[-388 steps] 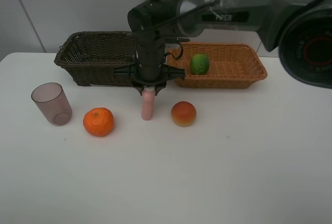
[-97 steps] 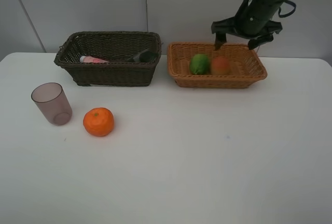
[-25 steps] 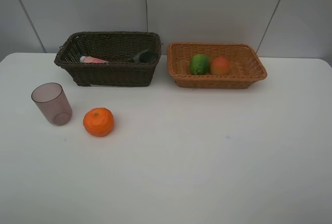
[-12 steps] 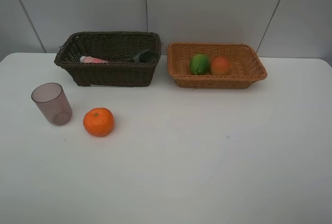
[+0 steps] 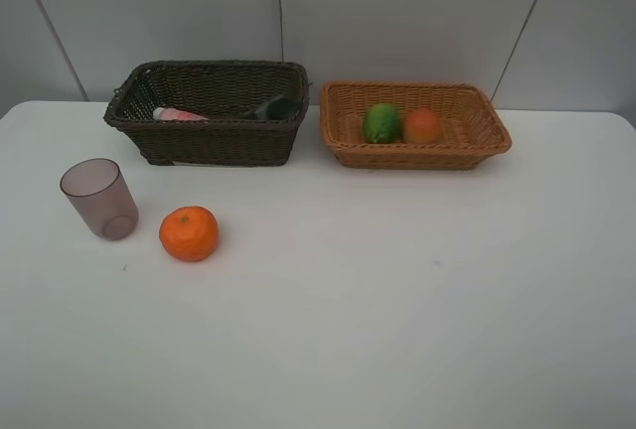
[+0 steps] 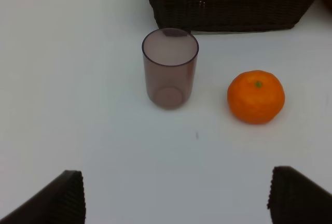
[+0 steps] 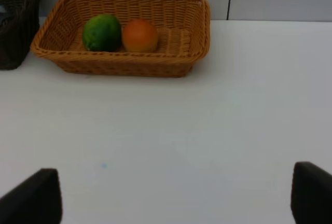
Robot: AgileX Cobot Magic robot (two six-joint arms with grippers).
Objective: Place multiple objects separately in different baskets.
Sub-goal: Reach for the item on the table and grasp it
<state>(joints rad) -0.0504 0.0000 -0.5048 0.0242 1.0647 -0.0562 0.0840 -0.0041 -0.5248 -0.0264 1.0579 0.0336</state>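
On the white table a translucent purplish cup point(image 5: 98, 199) stands upright at the left, with an orange tangerine point(image 5: 189, 233) just right of it. The dark brown basket point(image 5: 214, 141) holds a pink bottle point(image 5: 179, 114) and a black bottle point(image 5: 276, 107). In the light tan basket point(image 5: 412, 156) a green fruit point(image 5: 382, 123) and an orange-red fruit point(image 5: 423, 126) lie side by side. No arm shows in the high view. My left gripper point(image 6: 179, 198) is open and empty, short of the cup point(image 6: 170, 67) and tangerine point(image 6: 256, 96). My right gripper point(image 7: 174, 198) is open and empty, well back from the tan basket point(image 7: 124, 66).
The two baskets stand side by side at the back of the table point(image 5: 397, 280), near the grey wall. In the left wrist view the dark basket point(image 6: 228, 14) lies just beyond the cup. A corner of the dark basket point(image 7: 15, 22) shows in the right wrist view.
Nothing on the table moved in the last second. Since the earliest frames the pink bottle went into the dark basket, the orange-red fruit into the tan one, and the right arm left the high view.
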